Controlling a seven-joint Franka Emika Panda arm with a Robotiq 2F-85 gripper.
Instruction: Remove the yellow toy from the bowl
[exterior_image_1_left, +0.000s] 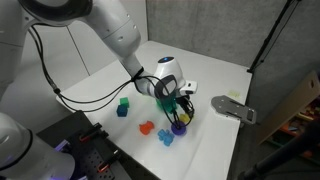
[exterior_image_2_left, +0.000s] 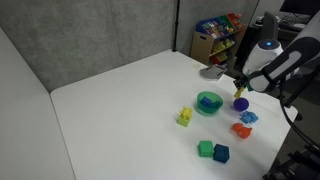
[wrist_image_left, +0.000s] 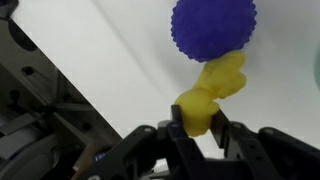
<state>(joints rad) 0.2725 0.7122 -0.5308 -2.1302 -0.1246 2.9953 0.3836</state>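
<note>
Gripper clamped on the lumpy yellow toy (smooth, glossy), held just beside a spiky purple ball, outside the round green bowl on the white table.

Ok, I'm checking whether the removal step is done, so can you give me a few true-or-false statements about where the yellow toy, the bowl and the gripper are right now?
1. The gripper is shut on the yellow toy. True.
2. The yellow toy lies in the bowl. False: it is held between the gripper's fingers, clear of the bowl and close to the purple ball.
3. The purple ball sits inside the bowl. False: in an exterior view it is outside the bowl, off to one side of it.
4. A green cube and a blue cube sit next to each other on the table. True.
</note>
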